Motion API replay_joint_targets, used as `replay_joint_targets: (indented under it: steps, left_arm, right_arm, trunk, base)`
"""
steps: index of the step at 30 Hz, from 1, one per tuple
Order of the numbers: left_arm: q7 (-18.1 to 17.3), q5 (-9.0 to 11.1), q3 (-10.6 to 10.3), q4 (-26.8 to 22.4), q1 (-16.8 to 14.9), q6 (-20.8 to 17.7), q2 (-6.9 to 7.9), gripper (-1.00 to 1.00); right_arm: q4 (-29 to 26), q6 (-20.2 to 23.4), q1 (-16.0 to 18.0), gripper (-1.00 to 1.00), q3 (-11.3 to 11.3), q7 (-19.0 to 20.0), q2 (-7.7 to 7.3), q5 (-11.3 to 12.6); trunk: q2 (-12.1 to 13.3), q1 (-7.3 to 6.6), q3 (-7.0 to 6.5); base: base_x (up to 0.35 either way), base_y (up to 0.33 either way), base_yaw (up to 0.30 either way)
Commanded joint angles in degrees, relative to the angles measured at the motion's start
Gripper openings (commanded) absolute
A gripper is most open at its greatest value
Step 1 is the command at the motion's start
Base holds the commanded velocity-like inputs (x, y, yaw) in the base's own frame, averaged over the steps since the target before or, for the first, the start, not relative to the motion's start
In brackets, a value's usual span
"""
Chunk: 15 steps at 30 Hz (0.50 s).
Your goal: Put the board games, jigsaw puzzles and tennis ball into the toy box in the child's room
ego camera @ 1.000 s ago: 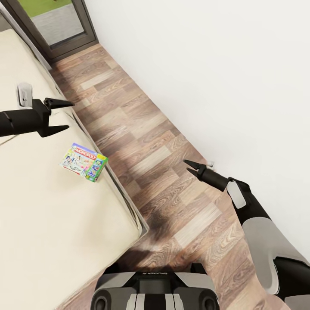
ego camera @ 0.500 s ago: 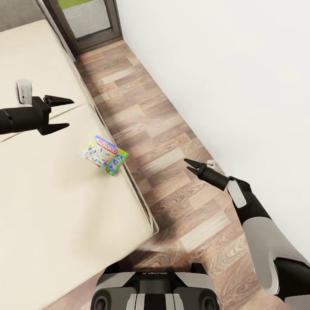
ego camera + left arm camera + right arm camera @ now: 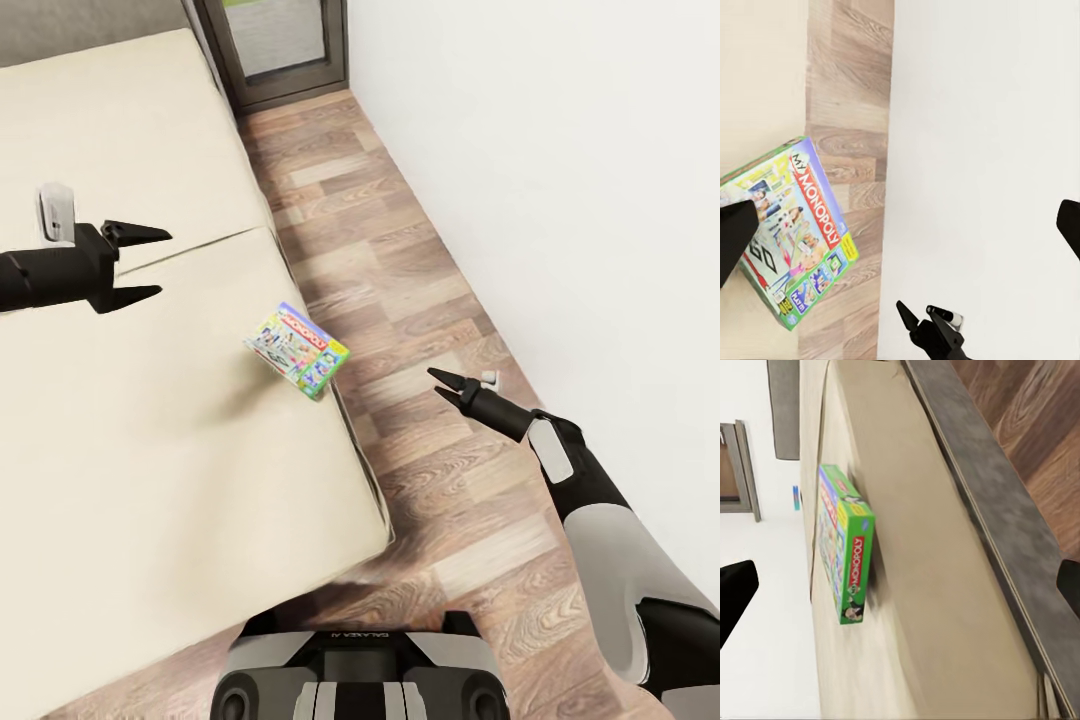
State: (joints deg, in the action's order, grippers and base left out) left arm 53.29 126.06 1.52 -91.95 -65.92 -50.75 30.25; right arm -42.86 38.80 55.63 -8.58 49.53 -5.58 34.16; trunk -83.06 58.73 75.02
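1. against the shots a moment ago the whole head view has slid: the bed (image 3: 150, 420) and the board game (image 3: 297, 350) sit further toward the right gripper (image 3: 447, 386), while both arms keep their pose. i judge the base is turning, not the game moving.
2. the game lies flat at the mattress edge, between the two grippers, touching neither. a pick looks close.
3. left gripper (image 3: 135, 265) has its fingers spread, empty; the right one is apart too, holding nothing.
4. the lid reads "my monopoly"; the green side reads "monopoly".
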Motion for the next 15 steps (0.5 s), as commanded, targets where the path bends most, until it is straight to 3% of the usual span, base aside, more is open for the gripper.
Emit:
replay_joint_targets:
  steps: [1, 9, 15]
  left_arm:
    - [0.6, 0.5, 0.0, 0.0, -0.1, -0.1, -0.02, 1.0]
    - [0.6, 0.4, 0.0, 0.0, -0.1, -0.1, -0.05, 1.0]
    - [0.6, 0.5, 0.0, 0.0, 0.0, -0.1, -0.03, 1.0]
  right_arm:
    - [0.0, 0.4, 0.0, 1.0, -0.1, 0.1, -0.01, 0.2]
    - [-0.9, 0.5, -0.1, 1.0, 0.0, 1.7, -0.06, 0.2]
    - [-1.4, 0.5, -0.1, 1.0, 0.0, 2.8, 0.01, 0.1]
  trunk:
    - [0.0, 0.0, 0.02]
    - [0.0, 0.0, 0.02]
    - [0.0, 0.0, 0.02]
  base:
    - [0.0, 0.0, 0.293]
    - [0.0, 0.0, 0.277]
    - [0.0, 0.0, 0.145]
